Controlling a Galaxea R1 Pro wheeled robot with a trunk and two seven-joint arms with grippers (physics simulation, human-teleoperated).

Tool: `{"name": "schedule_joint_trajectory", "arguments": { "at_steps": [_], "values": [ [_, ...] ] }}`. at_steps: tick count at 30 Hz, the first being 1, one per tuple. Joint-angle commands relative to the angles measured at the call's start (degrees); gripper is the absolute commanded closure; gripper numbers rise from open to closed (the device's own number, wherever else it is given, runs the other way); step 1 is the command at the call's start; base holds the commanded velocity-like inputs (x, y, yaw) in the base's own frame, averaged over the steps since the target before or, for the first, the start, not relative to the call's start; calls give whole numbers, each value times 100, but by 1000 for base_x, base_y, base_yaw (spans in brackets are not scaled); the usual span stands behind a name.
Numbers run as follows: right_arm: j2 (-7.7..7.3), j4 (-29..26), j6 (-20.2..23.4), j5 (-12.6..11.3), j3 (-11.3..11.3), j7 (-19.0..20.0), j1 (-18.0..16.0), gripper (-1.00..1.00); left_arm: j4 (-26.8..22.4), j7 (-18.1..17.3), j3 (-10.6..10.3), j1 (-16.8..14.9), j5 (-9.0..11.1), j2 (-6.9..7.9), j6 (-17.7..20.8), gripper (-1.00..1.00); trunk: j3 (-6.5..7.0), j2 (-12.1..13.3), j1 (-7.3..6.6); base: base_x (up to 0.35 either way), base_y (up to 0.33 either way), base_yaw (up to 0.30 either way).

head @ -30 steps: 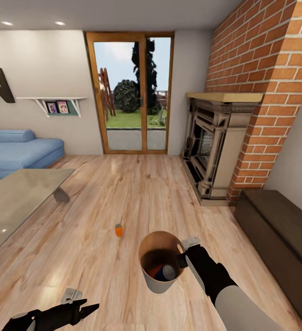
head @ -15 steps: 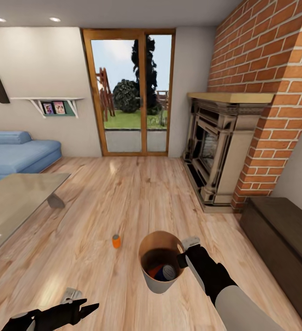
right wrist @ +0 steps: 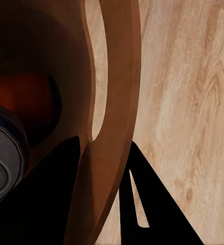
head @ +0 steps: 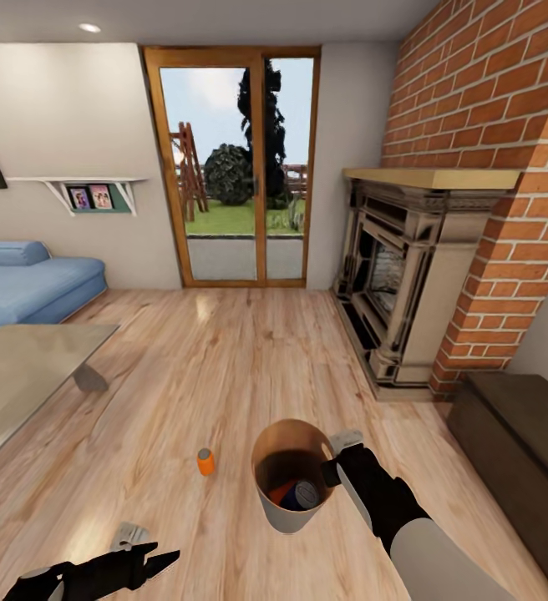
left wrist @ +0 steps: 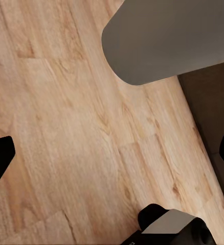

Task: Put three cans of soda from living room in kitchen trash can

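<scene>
The tash can (head: 284, 516), pale grey outside and tan inside, hangs just above the wood floor in the living room. My right gripper (head: 332, 467) is shut on its rim, one finger inside the wall and one outside, as the right wrist view shows (right wrist: 104, 204). A dark blue can of soda (head: 304, 495) and an orange one (head: 280, 491) lie inside the bin. Another orange can (head: 205, 462) stands upright on the floor, left of the bin. My left gripper (head: 153, 563) is open and holds nothing, low at the near left.
A glass coffee table (head: 15, 376) and a blue sofa (head: 32, 288) are on the left. The fireplace (head: 408, 284) with its brick chimney (head: 491, 125) and a dark low cabinet (head: 525, 451) line the right. Glass doors (head: 236, 167) are straight ahead.
The whole view has shifted, so the camera has moved: the floor can now sits lower and further left in the picture. The bin and both arms keep their places in the view.
</scene>
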Motion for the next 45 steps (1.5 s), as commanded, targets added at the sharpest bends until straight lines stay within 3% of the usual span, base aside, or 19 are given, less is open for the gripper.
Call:
{"name": "schedule_joint_trajectory", "arguments": {
  "at_steps": [1, 45],
  "values": [
    [1, -5, -3, -41, -1, 5, -3, 100, 1, 0, 0, 0, 0, 0, 0, -100, 1, 0, 0, 347, 0, 0],
    [1, -5, -3, -44, -1, 5, -3, 100, -8, 5, 75, 0, 0, 9, -4, -100, 1, 0, 0, 347, 0, 0]
  ]
}}
